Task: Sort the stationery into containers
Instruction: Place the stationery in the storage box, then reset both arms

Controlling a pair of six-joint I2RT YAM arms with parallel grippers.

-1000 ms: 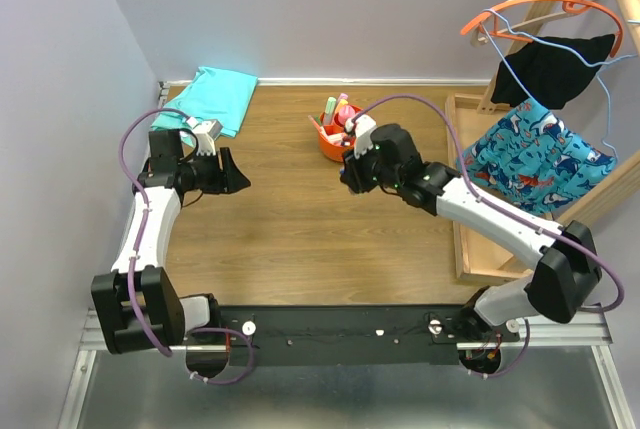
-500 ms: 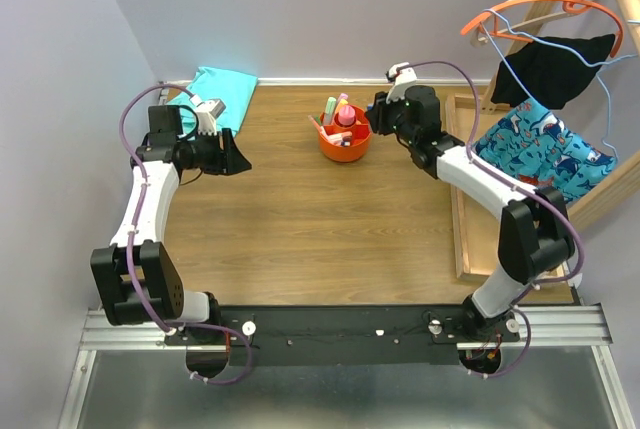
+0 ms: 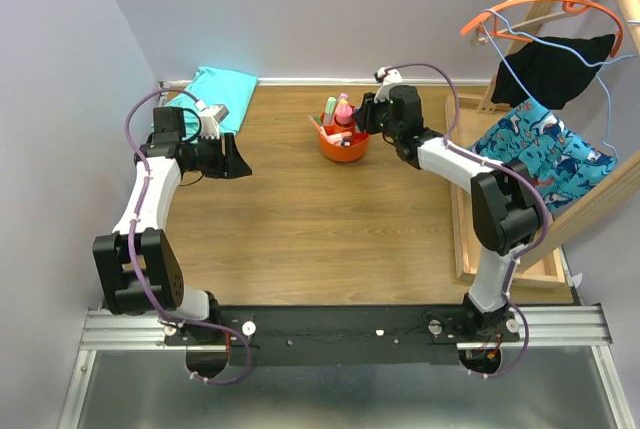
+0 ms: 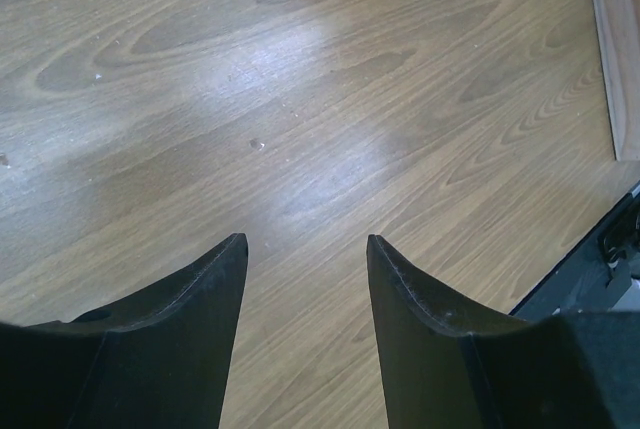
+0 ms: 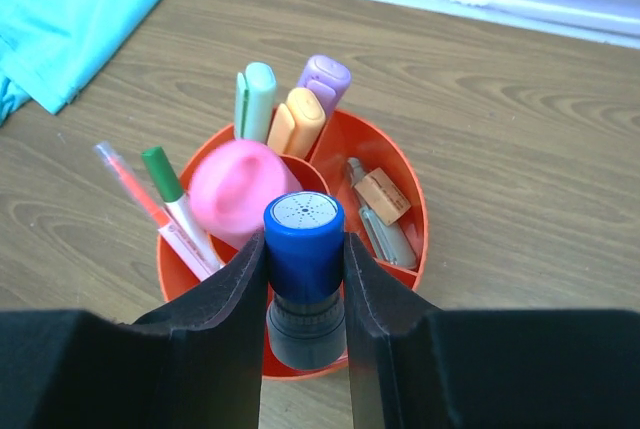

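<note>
The round orange-red organiser (image 3: pixel 345 152) stands at the back middle of the table. In the right wrist view its rim (image 5: pixel 416 211) surrounds a pink centre piece (image 5: pixel 240 189), green, orange and purple highlighters (image 5: pixel 296 117), a green-capped marker (image 5: pixel 172 194), a thin orange-red pen (image 5: pixel 135 189) and a tan block (image 5: pixel 382 195). My right gripper (image 5: pixel 305 279) is shut on a blue-capped grey cylinder (image 5: pixel 304 244), held just above the organiser's near edge. My left gripper (image 4: pixel 305 244) stands open over bare wood, far left of the organiser (image 3: pixel 232 161).
A teal folded cloth (image 3: pixel 215 94) lies in the back left corner. A large shallow wooden tray (image 3: pixel 468 239) runs along the right side. Hangers with clothes (image 3: pixel 545 69) hang above it. Walls close off the back and left.
My right arm has swung from the table's middle to the back, bringing the blue cylinder over the organiser. The left gripper has shifted slightly back and stays open.
</note>
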